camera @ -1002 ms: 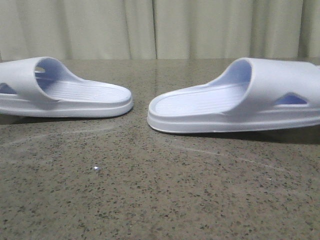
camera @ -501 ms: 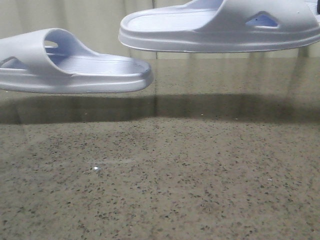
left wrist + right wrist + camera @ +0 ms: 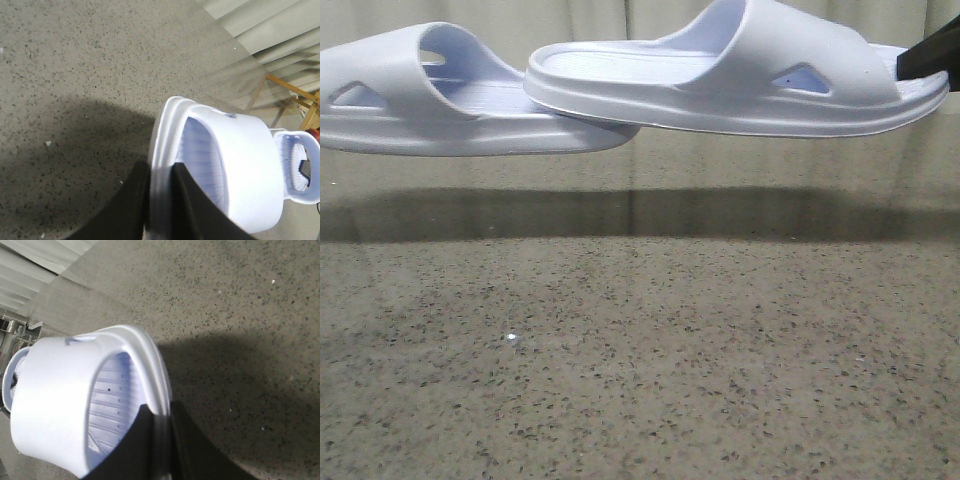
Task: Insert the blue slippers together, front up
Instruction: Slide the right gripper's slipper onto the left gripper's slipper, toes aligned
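Observation:
Both pale blue slippers hang in the air above the table. In the front view the left slipper point(image 3: 410, 115) has its strap at the left. The right slipper point(image 3: 720, 85) has its strap at the right, and its open end overlaps in front of the left one's. My left gripper point(image 3: 161, 172) is shut on the sole edge of the left slipper point(image 3: 240, 165); it is out of the front view. My right gripper point(image 3: 161, 415) is shut on the sole edge of the right slipper point(image 3: 55, 400). One dark finger point(image 3: 932, 52) shows at that slipper's strap end.
The speckled stone table point(image 3: 640, 360) lies below, with the slippers' shadow across it. A pale curtain point(image 3: 600, 15) hangs behind. A wooden frame point(image 3: 295, 95) stands beyond the table's edge in the left wrist view.
Both slippers were lifted off the table. Since half a second ago they have come together, and the right slipper's open end now overlaps the left one's.

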